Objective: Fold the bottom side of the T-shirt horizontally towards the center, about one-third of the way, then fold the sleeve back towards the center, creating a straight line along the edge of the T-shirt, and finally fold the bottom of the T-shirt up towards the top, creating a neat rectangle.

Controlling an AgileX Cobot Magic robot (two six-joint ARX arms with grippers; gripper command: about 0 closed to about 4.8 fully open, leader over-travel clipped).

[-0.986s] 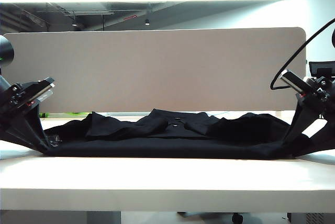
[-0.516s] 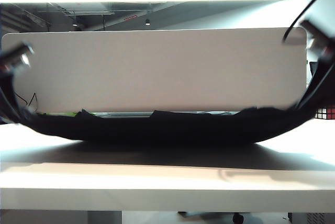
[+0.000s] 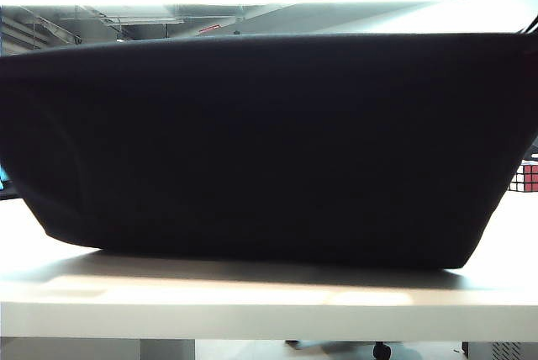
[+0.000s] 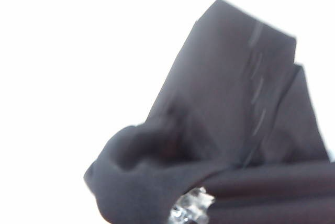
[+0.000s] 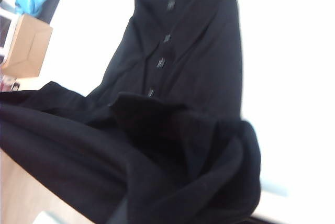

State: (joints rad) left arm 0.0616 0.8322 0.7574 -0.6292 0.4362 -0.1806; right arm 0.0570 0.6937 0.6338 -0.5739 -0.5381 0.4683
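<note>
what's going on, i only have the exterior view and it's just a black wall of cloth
Observer: The T-shirt hangs lifted like a curtain; the right wrist view shows its buttons on the part still lying below.
Operator: are the pincers closed
Observer: Only a left fingertip shows, in the left wrist view; both read shut. The left wrist view shows bunched cloth right below the camera.
Operator: anything else around
Observer: A cardboard box beyond the table, in the right wrist view.

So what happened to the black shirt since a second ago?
Both arms lifted the T-shirt off the table; it now hangs like a curtain, hiding the back panel and both arms. The right fingers are hidden in cloth; a left fingertip shows beside it. The table stayed put.
</note>
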